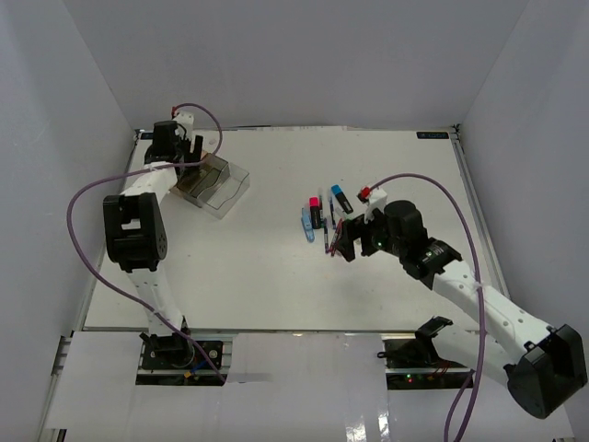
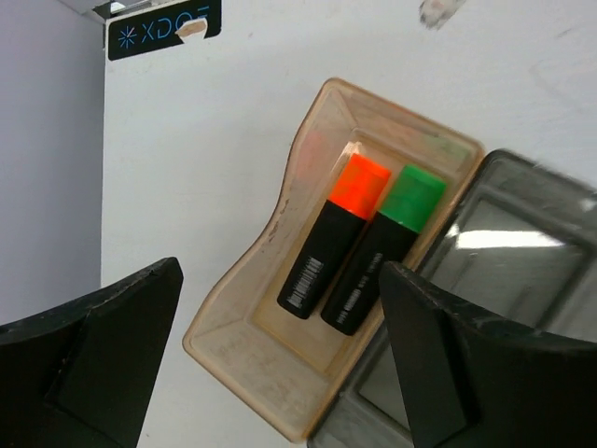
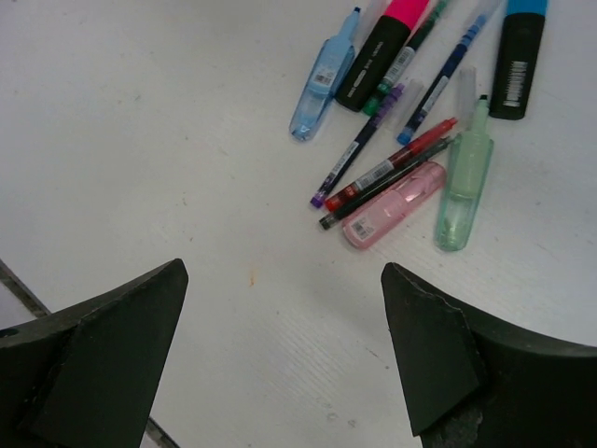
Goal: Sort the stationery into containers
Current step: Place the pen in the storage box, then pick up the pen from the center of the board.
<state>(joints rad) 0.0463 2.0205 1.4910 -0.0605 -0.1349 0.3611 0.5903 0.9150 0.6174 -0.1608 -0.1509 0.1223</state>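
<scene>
Only left wrist shows orange highlighter [image 2: 338, 235], green highlighter [image 2: 384, 247] in amber compartment [image 2: 230, 322]

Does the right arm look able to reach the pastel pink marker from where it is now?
Probably yes. The right gripper is open just short of the pastel pink marker, with bare table between. A dark pen lying along its side may crowd the fingers.

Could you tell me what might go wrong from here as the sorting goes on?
The thin red pen lies against the pastel pink marker and a thin dark pen; the open right gripper, closing there, may catch more than one.
The orange-capped black highlighter and green-capped black highlighter lie side by side in the amber plastic compartment; the open left gripper above could nudge it if lowered.
</scene>
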